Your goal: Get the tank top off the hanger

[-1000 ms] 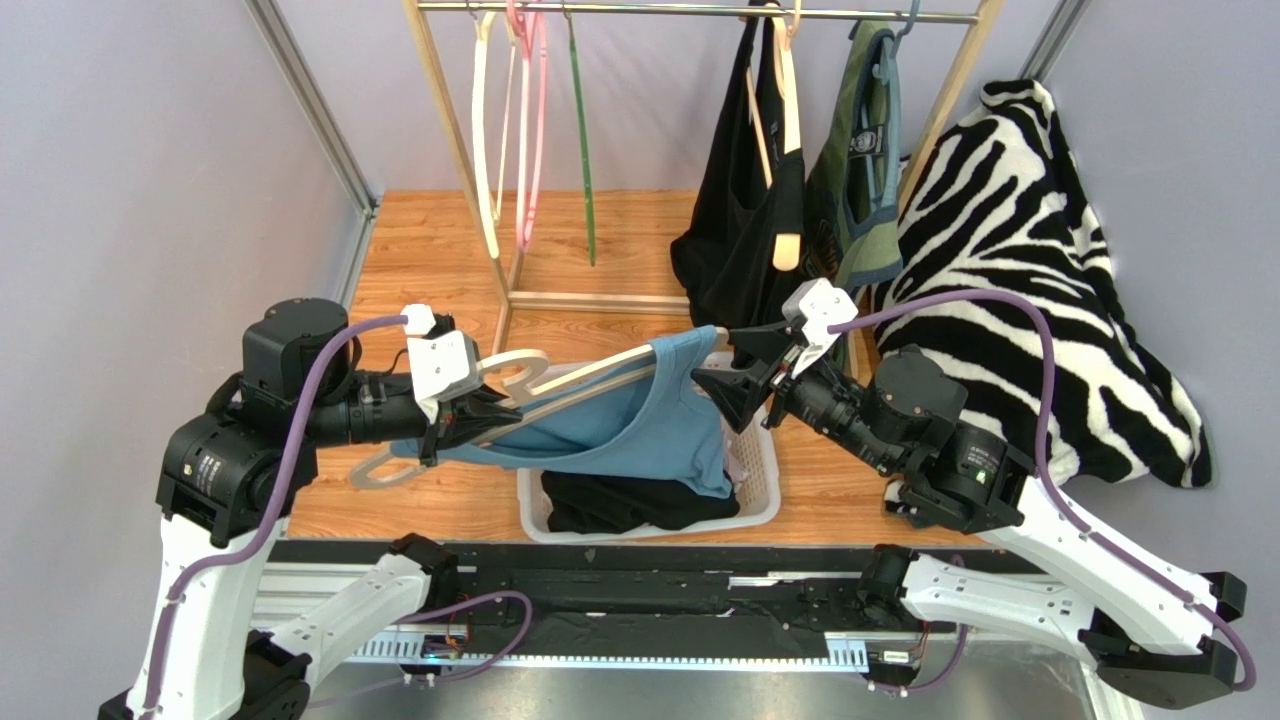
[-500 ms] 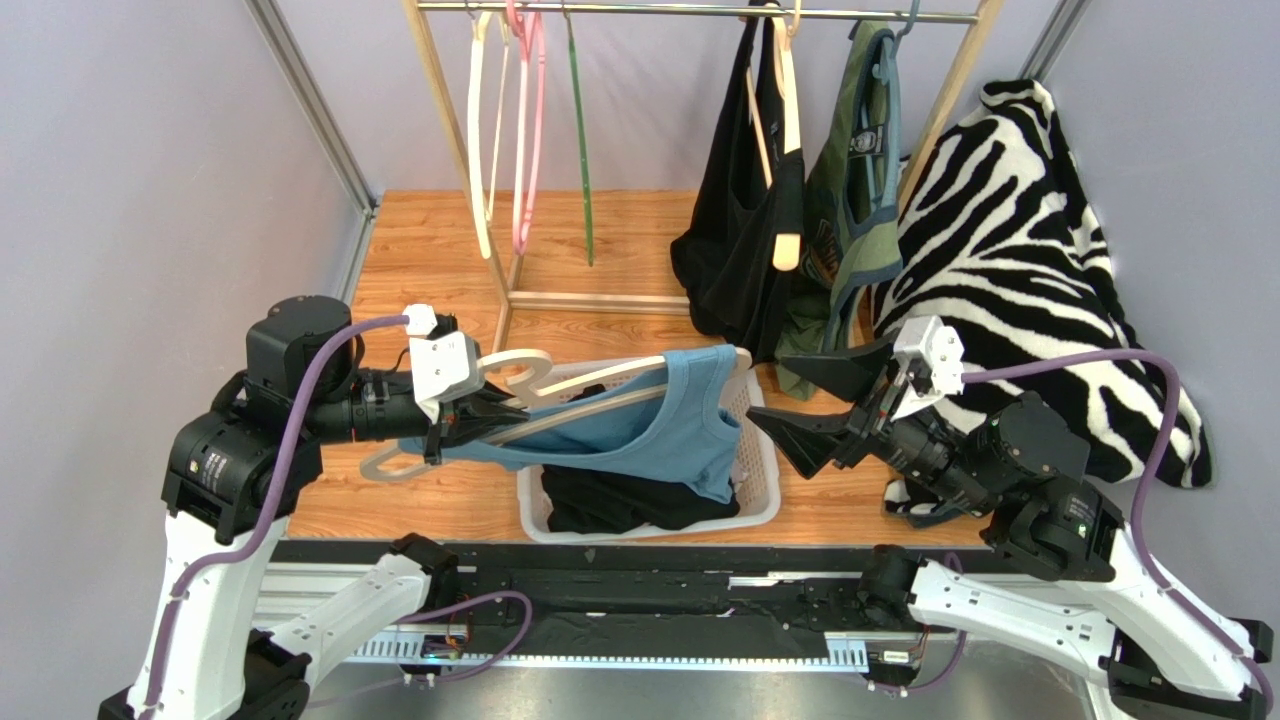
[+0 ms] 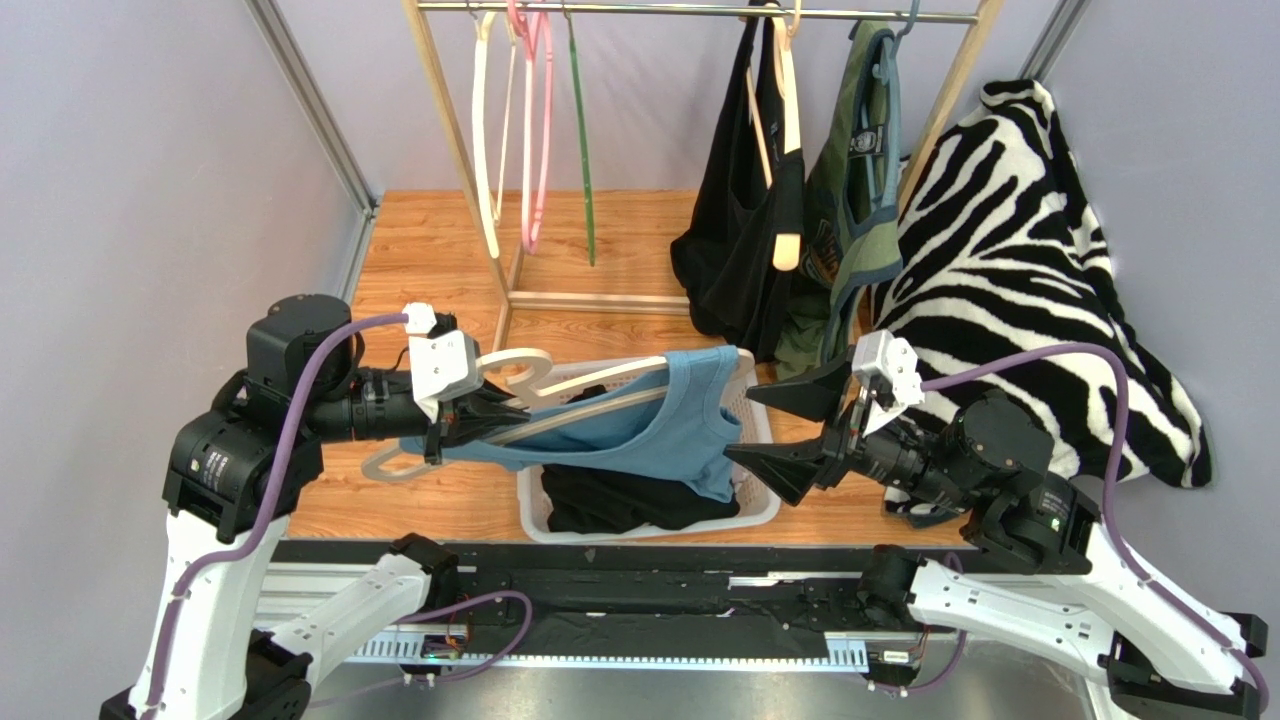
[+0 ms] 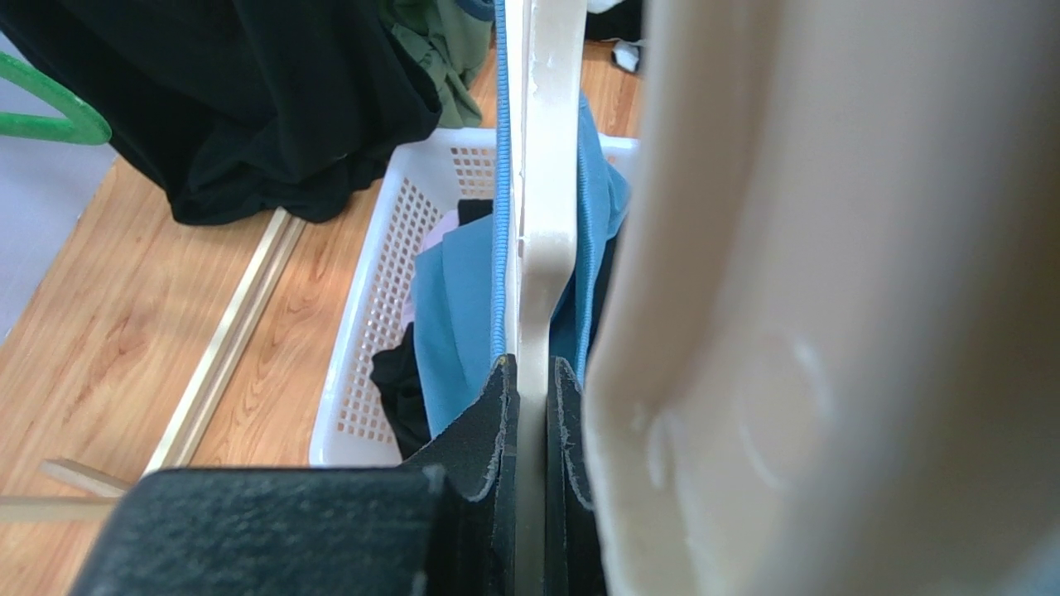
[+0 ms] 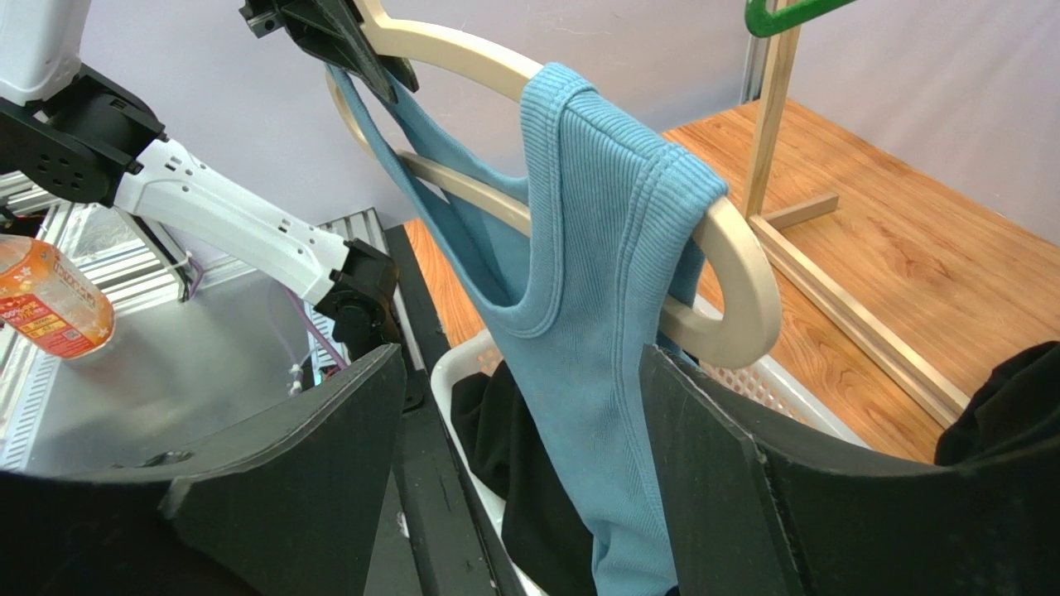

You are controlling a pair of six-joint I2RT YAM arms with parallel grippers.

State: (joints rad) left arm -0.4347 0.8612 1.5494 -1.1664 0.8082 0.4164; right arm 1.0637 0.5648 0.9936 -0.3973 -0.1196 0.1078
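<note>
A blue ribbed tank top [image 3: 661, 428] hangs on a cream plastic hanger [image 3: 579, 378] held level over the white basket [image 3: 766, 488]. My left gripper [image 3: 458, 416] is shut on the hanger near its hook; in the left wrist view its jaws pinch the hanger's cream bar [image 4: 544, 224], with blue fabric [image 4: 454, 304] beyond. My right gripper [image 3: 774, 428] is open and empty just right of the hanger's far end. In the right wrist view the tank top [image 5: 597, 298] hangs between its two fingers [image 5: 734, 484], its strap looped over the hanger end [image 5: 734, 292].
The basket holds black clothes [image 3: 616, 503]. A clothes rack [image 3: 691, 12] at the back carries empty hangers [image 3: 526, 120], a black garment [image 3: 744, 210] and a green one [image 3: 857, 150]. A zebra-print cloth [image 3: 1037, 255] lies at the right. An orange bottle [image 5: 44, 292] stands at left in the right wrist view.
My right gripper let go of the hanger's far end, drew back right and opened wide, then came back left toward the tank top. The left gripper and hanger stayed put.
</note>
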